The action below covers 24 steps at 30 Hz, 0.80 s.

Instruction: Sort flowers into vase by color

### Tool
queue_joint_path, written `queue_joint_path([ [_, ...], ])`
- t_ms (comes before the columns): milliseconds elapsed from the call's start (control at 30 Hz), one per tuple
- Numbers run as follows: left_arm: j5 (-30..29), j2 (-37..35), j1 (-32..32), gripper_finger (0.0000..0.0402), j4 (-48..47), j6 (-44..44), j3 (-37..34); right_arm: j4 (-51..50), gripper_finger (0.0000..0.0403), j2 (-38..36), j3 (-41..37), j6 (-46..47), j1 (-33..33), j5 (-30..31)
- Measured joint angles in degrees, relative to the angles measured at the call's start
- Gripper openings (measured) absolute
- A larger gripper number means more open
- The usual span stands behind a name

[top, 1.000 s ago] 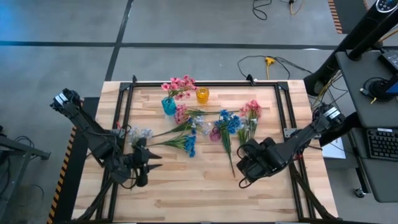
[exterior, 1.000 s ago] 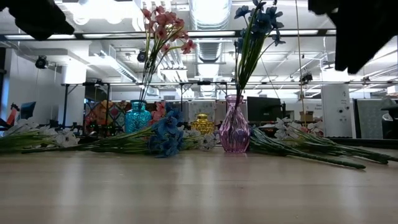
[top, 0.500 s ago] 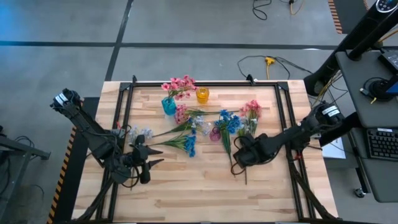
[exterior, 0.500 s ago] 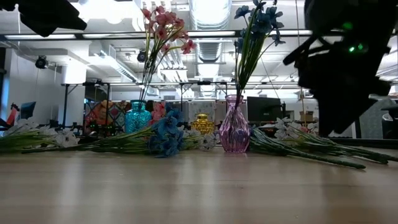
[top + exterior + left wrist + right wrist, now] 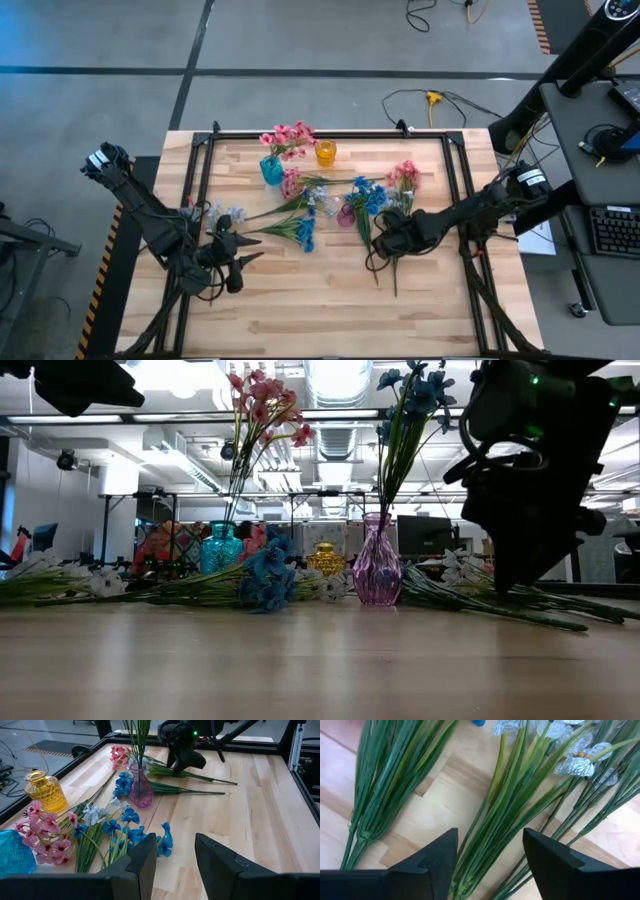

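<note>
We are lowering the right gripper (image 5: 490, 857), open and empty, over bunched stems (image 5: 505, 820); closing could be snagging several sprays together.

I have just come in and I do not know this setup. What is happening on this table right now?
A two-armed robot is sorting artificial flowers into vases by color. The teal vase holds pink flowers, the purple vase holds blue ones, and the yellow vase has none. The right gripper, fingers open, is low over a bundle of green stems on the table's right side, about to grasp one. The left gripper waits at the left, holding nothing. More loose flowers lie on the wood.
</note>
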Motion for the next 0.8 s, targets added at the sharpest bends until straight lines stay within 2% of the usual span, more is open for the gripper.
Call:
queue_joint_path([
  [233, 0.0, 0.0, 0.0, 0.0119, 0.0, 0.0, 0.0, 3.7, 0.0164, 0.0, -1.4, -0.7, -0.6, 0.0],
  [567, 0.0, 0.0, 0.0, 0.0119, 0.0, 0.0, 0.0, 5.9, 0.0130, 0.0, -4.0, 0.7, -0.5, 0.2],
  [800, 0.0, 0.0, 0.0, 0.0119, 0.0, 0.0, 0.0, 5.9, 0.0065, 0.0, -4.1, 0.8, -0.6, 0.4],
])
